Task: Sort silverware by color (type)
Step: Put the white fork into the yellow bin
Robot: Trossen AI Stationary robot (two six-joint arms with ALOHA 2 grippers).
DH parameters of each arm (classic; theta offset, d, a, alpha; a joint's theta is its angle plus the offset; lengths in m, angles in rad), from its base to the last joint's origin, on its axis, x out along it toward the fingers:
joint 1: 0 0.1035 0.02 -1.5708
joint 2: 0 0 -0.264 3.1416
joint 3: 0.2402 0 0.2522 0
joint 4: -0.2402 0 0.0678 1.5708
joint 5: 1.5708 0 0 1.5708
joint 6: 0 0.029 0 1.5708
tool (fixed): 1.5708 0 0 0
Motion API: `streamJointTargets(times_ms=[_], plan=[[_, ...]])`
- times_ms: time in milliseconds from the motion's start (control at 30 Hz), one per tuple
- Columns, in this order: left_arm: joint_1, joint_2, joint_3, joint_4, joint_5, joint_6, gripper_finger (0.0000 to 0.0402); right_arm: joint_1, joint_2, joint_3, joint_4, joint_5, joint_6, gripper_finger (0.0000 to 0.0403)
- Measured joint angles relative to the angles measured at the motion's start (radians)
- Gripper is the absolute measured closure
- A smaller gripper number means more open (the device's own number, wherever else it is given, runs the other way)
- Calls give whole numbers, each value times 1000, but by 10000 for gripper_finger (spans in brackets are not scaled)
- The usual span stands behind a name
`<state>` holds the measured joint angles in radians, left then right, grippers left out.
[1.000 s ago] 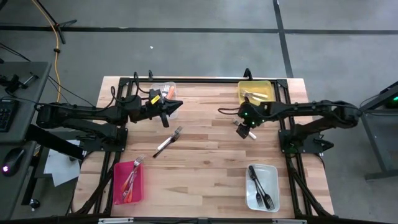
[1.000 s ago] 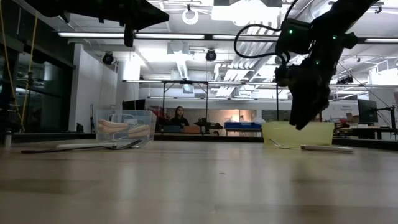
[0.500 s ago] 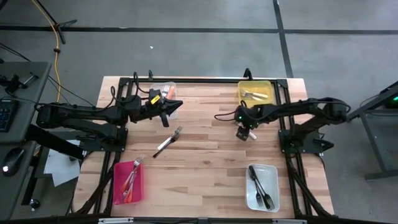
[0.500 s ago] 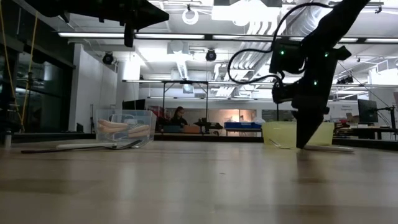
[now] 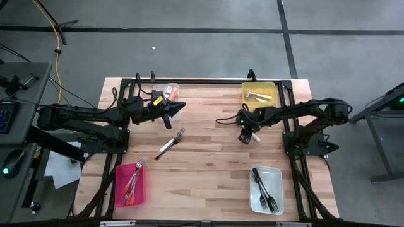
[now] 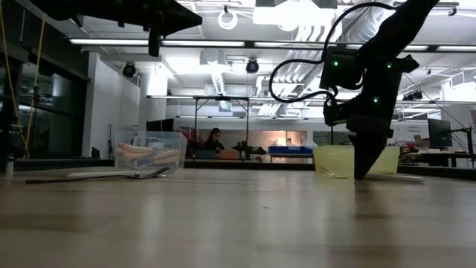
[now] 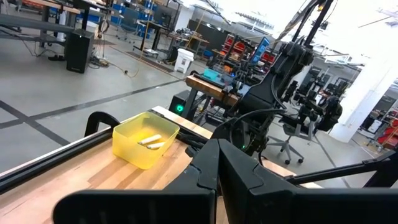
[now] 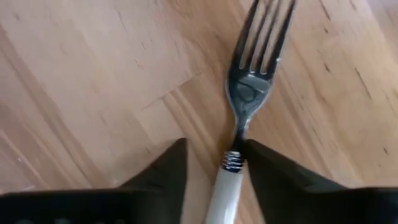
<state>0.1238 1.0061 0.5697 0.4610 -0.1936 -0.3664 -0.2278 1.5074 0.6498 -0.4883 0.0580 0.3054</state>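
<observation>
A white-handled fork point(image 8: 239, 118) lies flat on the table under my right gripper point(image 8: 214, 168). It also shows in the high view point(image 5: 254, 137). My right gripper point(image 5: 247, 133) is open, points down, and is low at the table top point(image 6: 362, 176). Its fingers stand on either side of the handle just behind the fork's neck. I cannot tell whether they touch it. Another fork point(image 5: 170, 144) lies flat at mid-table. My left gripper point(image 5: 174, 112) is shut and empty, held above the table near the clear bin point(image 5: 167, 93).
Four bins stand at the corners. The clear one at the far left holds orange-handled pieces, and the yellow one point(image 5: 259, 93) at the far right holds white-handled ones. The pink one point(image 5: 130, 184) at the near left holds red ones, and the white one point(image 5: 266, 189) at the near right holds dark forks.
My right gripper has come down from well above the table to the table top, over the white-handled fork. The fork has stayed where it was.
</observation>
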Motion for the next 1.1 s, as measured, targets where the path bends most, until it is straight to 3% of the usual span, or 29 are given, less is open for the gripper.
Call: streamJointTargets(times_ms=[133, 200, 333, 467, 1100], plan=[[0, 0, 0, 0, 0, 0, 402, 0, 0, 0, -1, -14, 0, 363], [0, 0, 0, -1, 0, 0, 401, 0, 1, 0, -4, -18, 0, 387], [0, 0, 0, -1, 0, 1, 402, 0, 1, -1, -5, -23, 0, 376], [0, 0, 0, -1, 0, 1, 401, 0, 1, -2, -7, -25, 1, 393], [0, 0, 0, -1, 0, 12, 400, -1, 2, -3, -8, -28, 3, 394]])
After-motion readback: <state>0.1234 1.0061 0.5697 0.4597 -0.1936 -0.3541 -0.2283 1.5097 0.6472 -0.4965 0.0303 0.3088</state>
